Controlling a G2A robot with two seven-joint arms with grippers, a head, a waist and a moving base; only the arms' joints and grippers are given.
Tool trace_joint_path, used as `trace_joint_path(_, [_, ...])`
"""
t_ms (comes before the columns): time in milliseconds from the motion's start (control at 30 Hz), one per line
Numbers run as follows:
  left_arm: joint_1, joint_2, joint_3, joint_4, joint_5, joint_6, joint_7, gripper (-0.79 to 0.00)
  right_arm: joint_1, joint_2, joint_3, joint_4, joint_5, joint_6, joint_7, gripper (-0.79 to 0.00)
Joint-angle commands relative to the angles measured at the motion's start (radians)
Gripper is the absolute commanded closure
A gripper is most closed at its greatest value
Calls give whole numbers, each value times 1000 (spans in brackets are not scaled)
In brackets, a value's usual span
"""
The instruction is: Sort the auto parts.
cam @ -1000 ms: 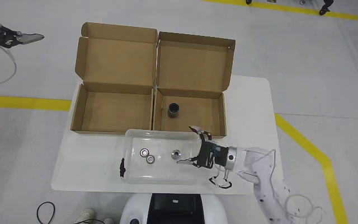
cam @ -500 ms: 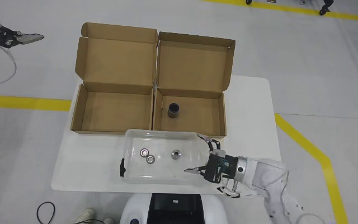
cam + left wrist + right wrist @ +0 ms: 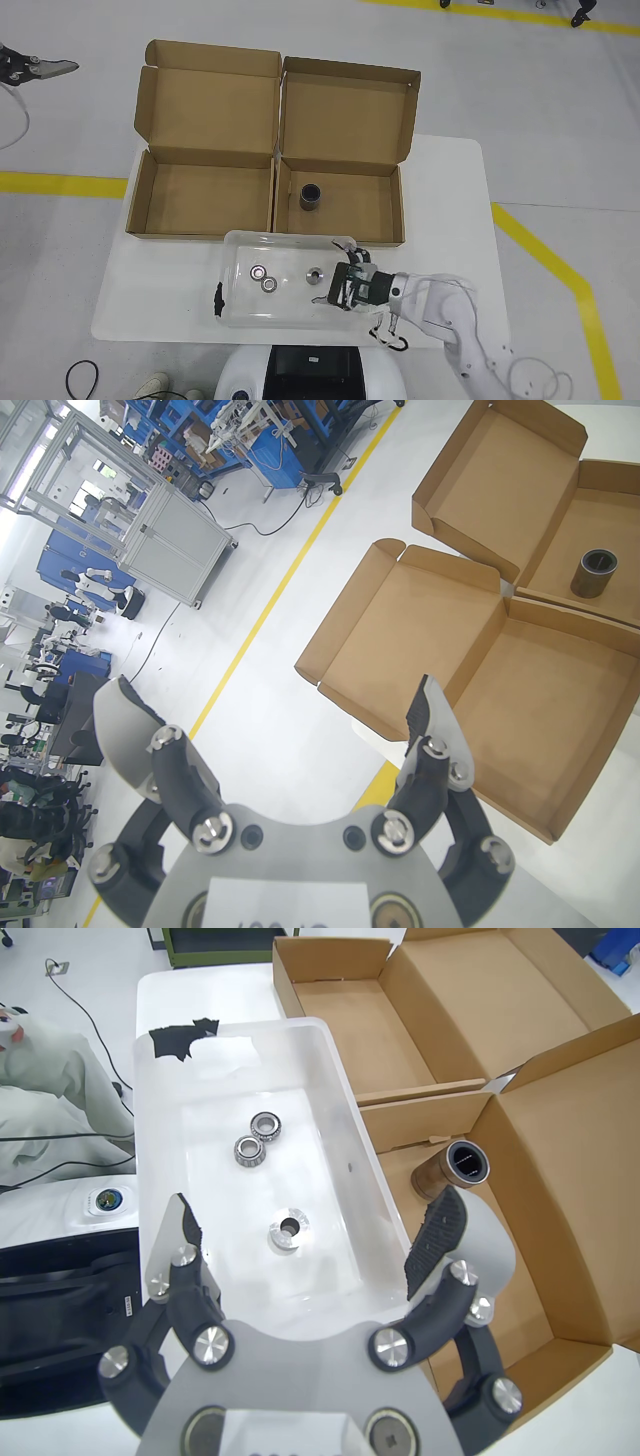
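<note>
Progress: early, by the look of it. Dark sleeve [image 3: 312, 197] stood in right box [image 3: 385, 215]. Two bearings [image 3: 266, 1125], touching, plus flanged spacer [image 3: 287, 1228] were left in clear tray [image 3: 345, 1078]. Right gripper [image 3: 312, 1205] hovered over tray's right end near spacer, fingers wide apart, holding and touching nothing. Left gripper [image 3: 272, 695] hung off table beyond left box [image 3: 525, 725], fingers spread, nothing held.
</note>
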Motion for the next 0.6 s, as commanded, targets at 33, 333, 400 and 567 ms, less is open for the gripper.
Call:
trace_joint_path(33, [0,0,0,0,0,0,0,-785,9,-3,-30,-2,-4,41,57,-785])
trace_joint_path(333, [0,0,0,0,0,0,0,-785,46,-12,-89,29,34,85,109,-785])
trace_joint_path(400, [0,0,0,0,0,0,0,-785,46,-12,-89,29,34,85,109,-785])
trace_joint_path(567, [0,0,0,0,0,0,0,-785,46,-12,-89,29,34,85,109,-785])
